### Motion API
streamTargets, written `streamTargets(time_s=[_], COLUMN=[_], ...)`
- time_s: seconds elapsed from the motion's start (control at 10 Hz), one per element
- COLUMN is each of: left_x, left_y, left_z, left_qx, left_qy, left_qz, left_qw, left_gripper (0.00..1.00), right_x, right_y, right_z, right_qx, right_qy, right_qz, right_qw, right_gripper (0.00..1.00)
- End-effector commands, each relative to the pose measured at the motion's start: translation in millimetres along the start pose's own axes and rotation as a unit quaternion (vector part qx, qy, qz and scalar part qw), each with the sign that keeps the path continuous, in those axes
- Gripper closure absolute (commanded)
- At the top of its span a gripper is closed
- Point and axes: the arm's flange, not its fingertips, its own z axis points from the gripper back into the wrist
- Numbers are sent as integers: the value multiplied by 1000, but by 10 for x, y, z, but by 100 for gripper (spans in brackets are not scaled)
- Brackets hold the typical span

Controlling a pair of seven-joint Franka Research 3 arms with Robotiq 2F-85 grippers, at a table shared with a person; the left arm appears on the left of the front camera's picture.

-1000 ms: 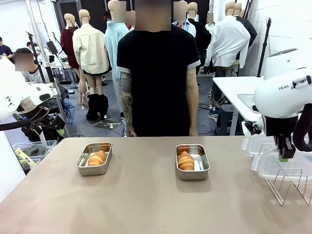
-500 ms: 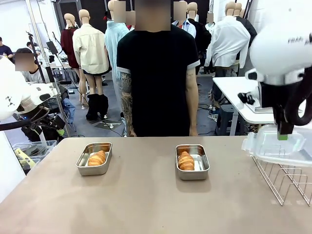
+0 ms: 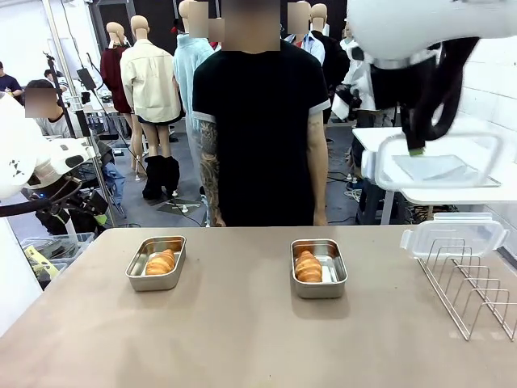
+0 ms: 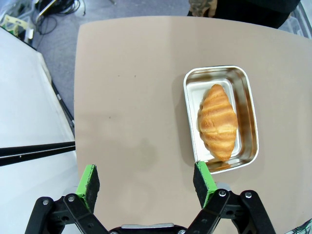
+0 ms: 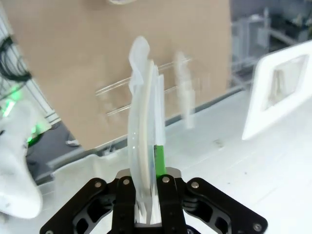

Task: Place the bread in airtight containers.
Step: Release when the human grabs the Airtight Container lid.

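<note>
While my right hand (image 3: pixel 416 150) hangs high above the right end of the tan worktop (image 3: pixel 242 339), it is clamped tight on the edge of a clear plastic clip-on lid (image 3: pixel 443 168), with free air all round. Below it, a second clear lid (image 3: pixel 452 233) rests on a bent-wire rack (image 3: pixel 477 295) close to the right edge. Bare surface runs wide along the near edge and between the two small rounded stainless-steel tins, the left tin (image 3: pixel 153 283) and the right tin (image 3: pixel 319 291), which sit well apart and uncovered. The left croissant (image 3: pixel 160 262) and the right croissant (image 3: pixel 308 266), both golden-brown, ridged and crescent-shaped, each lie inside their tin. A person in a black T-shirt (image 3: pixel 258 121) stands at the far edge. My left hand (image 4: pixel 146 179) is spread wide and holds nothing, over bare worktop, one green pad just beside the left tin.
</note>
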Motion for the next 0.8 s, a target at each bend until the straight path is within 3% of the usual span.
streamTargets(time_s=[0.0, 0.4, 0.6, 0.7], left_x=[8, 8, 8, 8], left_y=[13, 13, 13, 13], left_z=[-10, -10, -10, -10], left_qx=[-1, -1, -1, -1], left_qy=[-6, -6, -6, -6], left_qz=[10, 10, 10, 10], left_qw=[1000, 1000, 1000, 1000], left_gripper=[0, 0, 0, 0], right_x=[222, 823, 1063, 1174], right_y=[-442, -1101, -1469, -1623], right_z=[59, 6, -178, -276], right_qx=[-49, -88, -49, -16], right_qy=[-16, -113, -134, -120], right_qz=[27, 103, 114, 113], right_qw=[998, 984, 983, 986], right_gripper=[100, 100, 100, 100])
